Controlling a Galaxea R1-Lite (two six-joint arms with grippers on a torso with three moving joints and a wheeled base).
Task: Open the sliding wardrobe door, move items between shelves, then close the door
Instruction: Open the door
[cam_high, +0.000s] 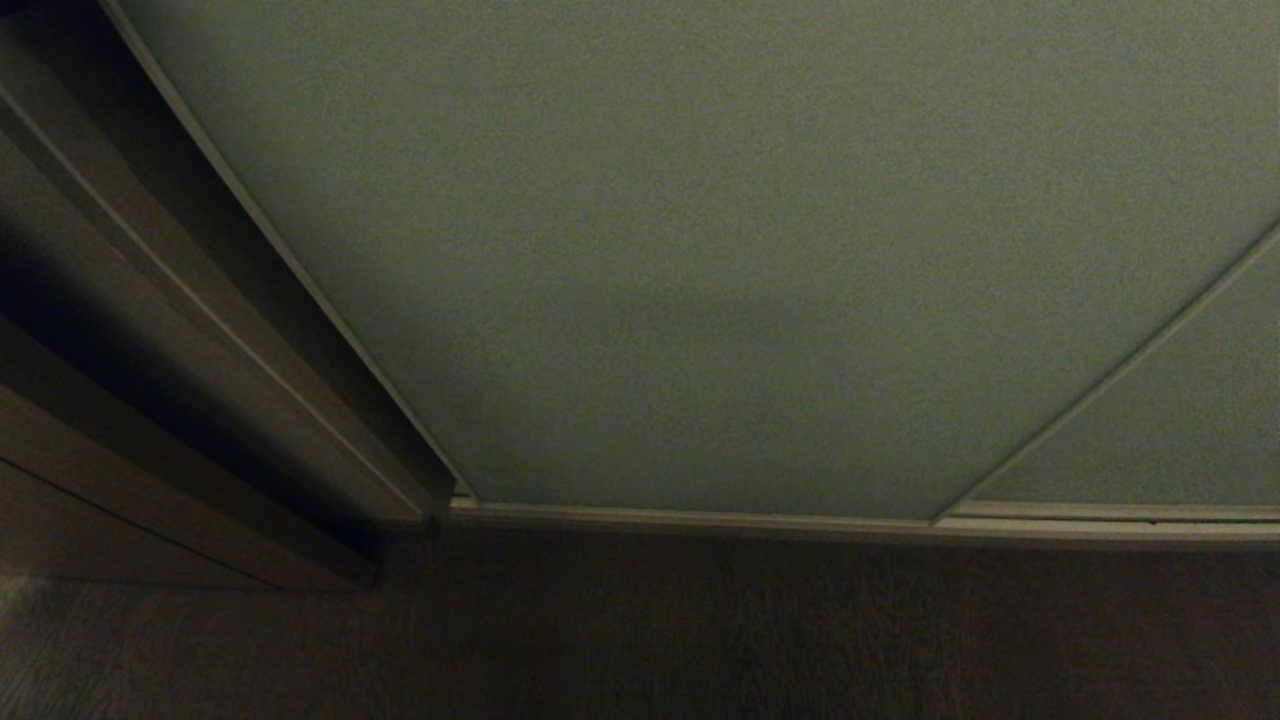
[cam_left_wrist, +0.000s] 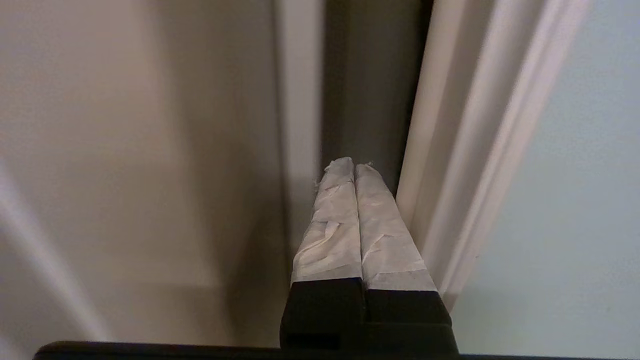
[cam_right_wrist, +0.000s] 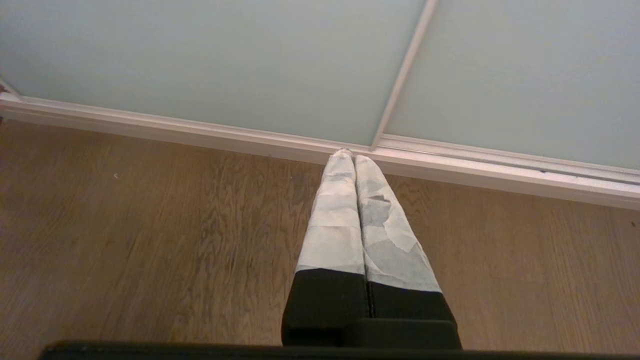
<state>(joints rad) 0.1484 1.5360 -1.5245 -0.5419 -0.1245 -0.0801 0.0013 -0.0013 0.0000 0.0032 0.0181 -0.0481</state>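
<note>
Wood floor (cam_right_wrist: 150, 240) runs up to the sliding wardrobe door (cam_high: 700, 250), which fills the head view. Left gripper (cam_left_wrist: 354, 164), fingers pressed together, noses into the dark gap beside the door's cream edge (cam_left_wrist: 450, 165). Right gripper (cam_right_wrist: 350, 156) hangs pinched closed, empty, above the floor.

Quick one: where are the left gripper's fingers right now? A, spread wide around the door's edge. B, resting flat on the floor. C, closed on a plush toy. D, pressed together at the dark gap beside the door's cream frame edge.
D: the left gripper has its fingers pressed together, tips at the dark gap beside the cream edge of the sliding wardrobe door, holding nothing.
</note>
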